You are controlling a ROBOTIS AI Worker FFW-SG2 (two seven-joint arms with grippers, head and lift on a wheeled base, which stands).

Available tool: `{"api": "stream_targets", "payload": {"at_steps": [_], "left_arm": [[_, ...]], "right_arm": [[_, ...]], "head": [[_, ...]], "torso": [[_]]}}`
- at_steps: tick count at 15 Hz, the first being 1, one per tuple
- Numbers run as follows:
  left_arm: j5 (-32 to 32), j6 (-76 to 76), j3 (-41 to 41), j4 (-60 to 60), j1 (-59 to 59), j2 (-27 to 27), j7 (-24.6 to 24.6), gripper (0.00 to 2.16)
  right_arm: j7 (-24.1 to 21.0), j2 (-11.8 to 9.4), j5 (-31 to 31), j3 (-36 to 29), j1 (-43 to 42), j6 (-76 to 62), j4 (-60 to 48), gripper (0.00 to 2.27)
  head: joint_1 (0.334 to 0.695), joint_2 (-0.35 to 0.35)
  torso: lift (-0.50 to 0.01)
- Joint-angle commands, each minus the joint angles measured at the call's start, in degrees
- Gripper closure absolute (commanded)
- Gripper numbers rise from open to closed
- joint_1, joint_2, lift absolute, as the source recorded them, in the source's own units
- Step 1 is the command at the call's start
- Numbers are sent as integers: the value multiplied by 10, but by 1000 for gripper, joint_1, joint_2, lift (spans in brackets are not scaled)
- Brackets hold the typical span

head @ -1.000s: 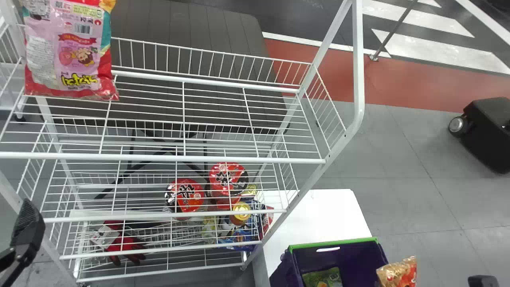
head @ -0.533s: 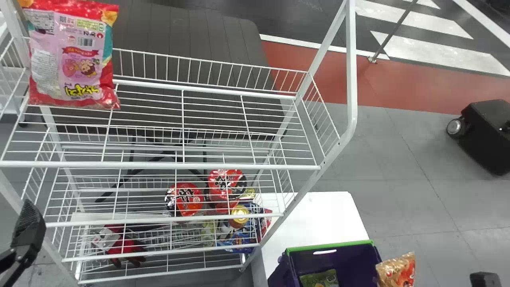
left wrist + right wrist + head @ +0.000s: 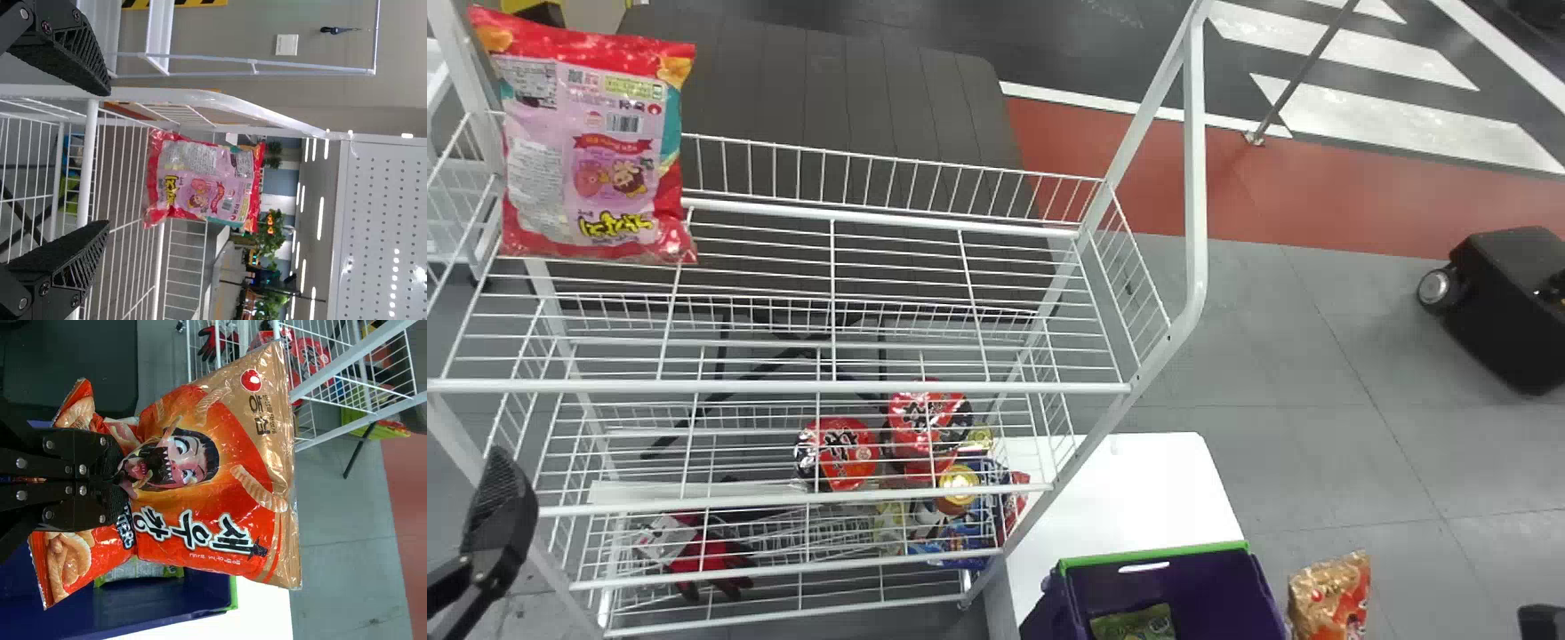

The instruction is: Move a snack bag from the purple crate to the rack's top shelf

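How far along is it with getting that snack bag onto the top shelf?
The pick-up looks done: the orange bag is out of the purple crate. It is in hand, pinched by the right tool. Left to do: carry it to the top shelf, where a pink-and-red bag sits, and let go.

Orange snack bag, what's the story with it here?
The robot's right hand has the orange bag pinched toward one end, up out of the purple crate, where a green bag lies. It is not yet on the rack's top shelf; a pink and red bag stands there, at the left end. The left hand is open in front of that end.
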Motion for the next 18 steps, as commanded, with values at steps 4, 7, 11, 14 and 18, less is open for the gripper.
{"api": "stream_targets", "payload": {"at_steps": [4,7,11,14,18], "left_arm": [[-4,-1,-1,-1,1,0,-1,134],[-4,1,0,0,1,0,0,134],[-5,1,-3,4,-1,0,0,134],[-9,1,-5,4,0,0,1,134],[-13,-1,-8,2,4,0,2,134]], "right_arm": [[10,-1,-10,-8,0,6,-3,2108],[32,4,-33,-21,4,77,-44,2108],[101,19,-80,-88,4,124,-141,2108],[101,26,-129,-134,1,205,-224,2108],[101,51,-190,-171,-16,279,-315,2108]], "head": [[695,-350],[695,-350],[695,-350],[695,-350],[695,-350]], "torso": [[10],[0],[0],[0],[0]]}}
